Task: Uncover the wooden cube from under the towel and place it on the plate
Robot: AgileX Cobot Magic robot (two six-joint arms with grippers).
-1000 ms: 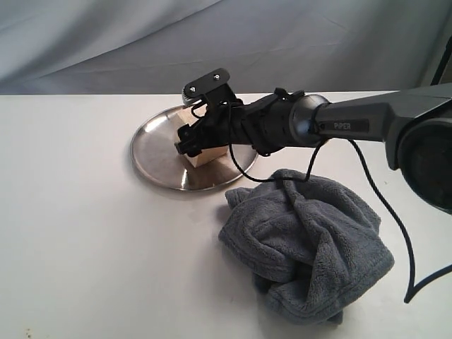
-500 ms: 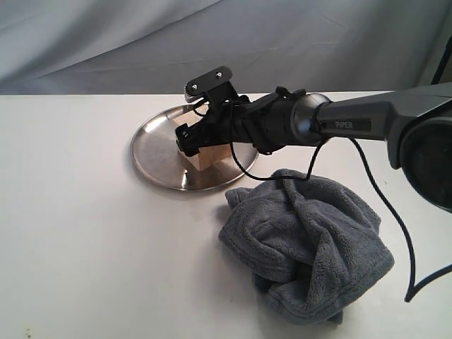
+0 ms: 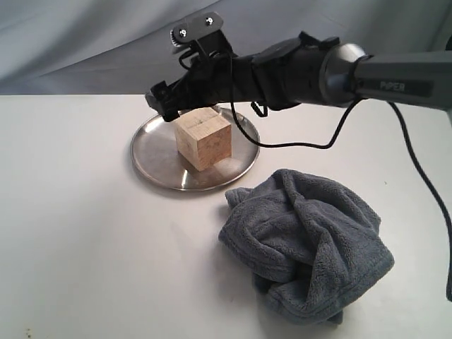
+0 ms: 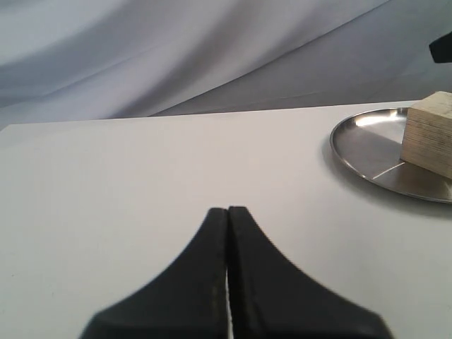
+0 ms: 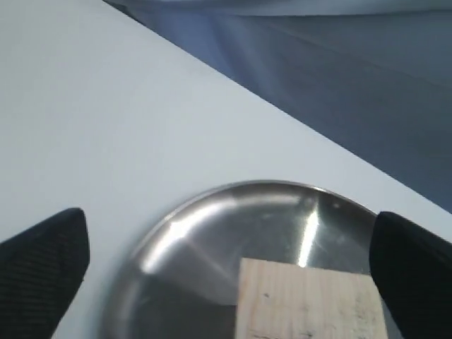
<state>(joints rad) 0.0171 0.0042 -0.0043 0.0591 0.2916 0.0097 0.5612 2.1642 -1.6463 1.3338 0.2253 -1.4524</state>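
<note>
The pale wooden cube [image 3: 203, 138] stands uncovered on the round steel plate [image 3: 150, 161], at its middle. My right gripper [image 3: 167, 106] hovers open just above and behind the cube, clear of it. In the right wrist view its two fingers spread wide with the right gripper [image 5: 227, 222] over the plate [image 5: 198, 233], and the cube [image 5: 311, 300] lies below with nothing held. The dark grey towel [image 3: 307, 244] sits crumpled to the plate's front right. My left gripper [image 4: 227, 212] is shut and empty over bare table, with the plate [image 4: 364, 152] and cube [image 4: 431, 134] off to one side.
The white table [image 3: 78, 233] runs to a grey cloth backdrop [image 3: 106, 42]. The right arm [image 3: 353, 70] and its black cable [image 3: 417, 183] pass over the table's back right, above the towel.
The right gripper has let go of the cube and lifted up and back. The cube now stands free on the plate. The towel has not moved.
</note>
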